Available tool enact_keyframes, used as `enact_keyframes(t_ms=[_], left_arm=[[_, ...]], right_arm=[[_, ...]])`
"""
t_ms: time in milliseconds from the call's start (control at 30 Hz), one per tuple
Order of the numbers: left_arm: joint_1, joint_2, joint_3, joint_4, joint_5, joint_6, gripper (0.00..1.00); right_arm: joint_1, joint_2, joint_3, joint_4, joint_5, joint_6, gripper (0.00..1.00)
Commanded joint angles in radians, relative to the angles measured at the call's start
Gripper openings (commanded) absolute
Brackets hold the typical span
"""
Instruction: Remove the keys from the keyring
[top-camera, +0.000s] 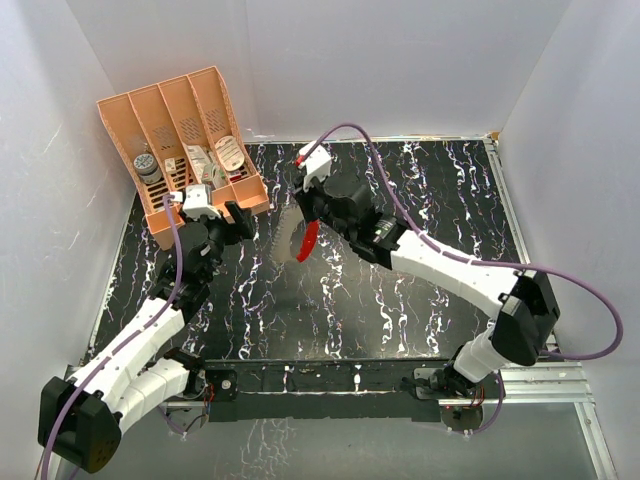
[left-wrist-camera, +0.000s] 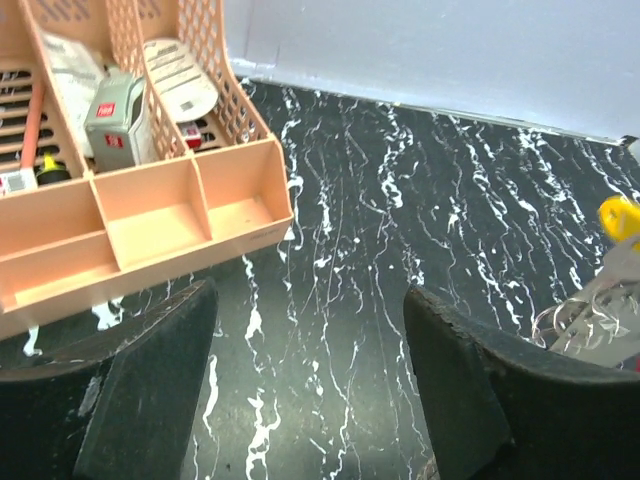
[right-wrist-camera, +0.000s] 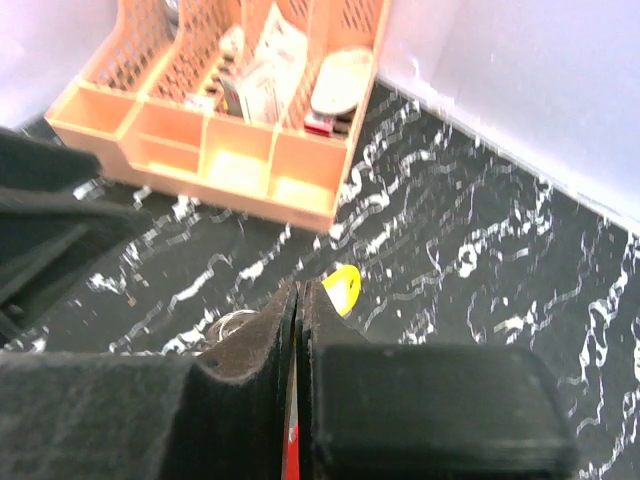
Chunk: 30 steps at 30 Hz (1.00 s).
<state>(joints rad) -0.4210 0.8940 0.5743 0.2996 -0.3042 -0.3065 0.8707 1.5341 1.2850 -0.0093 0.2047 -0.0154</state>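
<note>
My right gripper (top-camera: 305, 213) (right-wrist-camera: 300, 300) is shut, and a yellow-headed key (top-camera: 309, 240) (right-wrist-camera: 291, 450) is pinched between its pads above the black marbled table. The yellow key head (right-wrist-camera: 342, 288) (left-wrist-camera: 620, 216) sticks out just past the fingertips. A thin silvery keyring (right-wrist-camera: 228, 324) shows on the left of the jaws, and silvery blades and loops (left-wrist-camera: 592, 312) hang at the right edge of the left wrist view. My left gripper (top-camera: 226, 216) (left-wrist-camera: 310, 370) is open with nothing between its fingers. It stands left of the bunch, apart from it.
An orange slotted organiser (top-camera: 150, 112) (left-wrist-camera: 150, 220) (right-wrist-camera: 230, 160) holding cards and small items stands at the back left, close to my left gripper. White walls (top-camera: 400, 60) enclose the table on three sides.
</note>
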Motion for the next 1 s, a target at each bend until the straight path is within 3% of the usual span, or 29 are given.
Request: enact_keyframes(t_ms=[0,267,400,600,967], left_arm=[[0.001,-0.01,0.044,0.137,0.077,0.024,0.65],[0.001,0.036,0.075,0.24,0.28,0.003,0.57],[0.001,0.047,0.1,0.27,0.423,0.01,0.68],[0.001,0.039,0.06,0.455,0.679,0.021,0.86],[0.001,0.083,0.048,0.54,0.893,-0.027,0.89]], right_arm=[[0.007,-0.059,0.103,0.117,-0.039,-0.012,0.0],[0.007,-0.133,0.054,0.168,-0.052,-0.004,0.0],[0.007,-0.155,0.046,0.177,-0.053,-0.009,0.0],[0.006,-0.177,0.044,0.194,-0.057,-0.014,0.0],[0.007,-0.204,0.013,0.247,-0.06,0.007,0.0]])
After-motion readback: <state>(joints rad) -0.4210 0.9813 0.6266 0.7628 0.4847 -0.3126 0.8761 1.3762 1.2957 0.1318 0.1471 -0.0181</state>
